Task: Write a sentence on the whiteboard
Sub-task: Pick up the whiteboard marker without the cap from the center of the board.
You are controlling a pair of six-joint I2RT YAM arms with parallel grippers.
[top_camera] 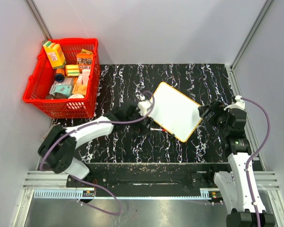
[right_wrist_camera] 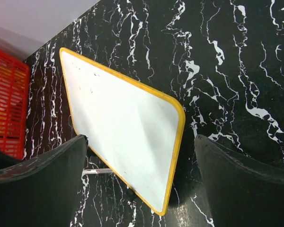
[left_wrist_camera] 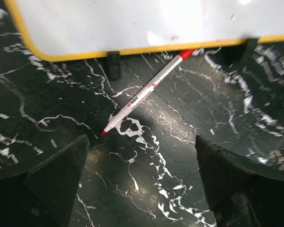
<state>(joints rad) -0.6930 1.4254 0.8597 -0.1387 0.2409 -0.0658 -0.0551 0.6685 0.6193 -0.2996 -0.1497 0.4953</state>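
1. Left tool (left_wrist_camera: 141,142): jaws wide, holding nothing. It hangs over the marker pen (left_wrist_camera: 144,93), which lies flat on the counter (top_camera: 118,78).
2. Right tool (right_wrist_camera: 141,139): also wide and empty, at the right side of the whiteboard (top_camera: 177,109). I see no contact with it.
3. Whiteboard: right of the counter's middle, about midway between the far and near edges, and turned askew with one corner toward the near edge. Its face is blank.
4. Pen against board: the red end meets the board's near-left rim, touching it or tucked under, I cannot tell which. The tip end points away from the rim, out onto bare counter.
5. Step in hand, as I judge it: fetching the pen. Writing not begun.
6. Next move calls for lowering my left tool astride the barrel, well away from the rim. The pen lies slantwise to my fingers, so a wrist turn first seems wise.
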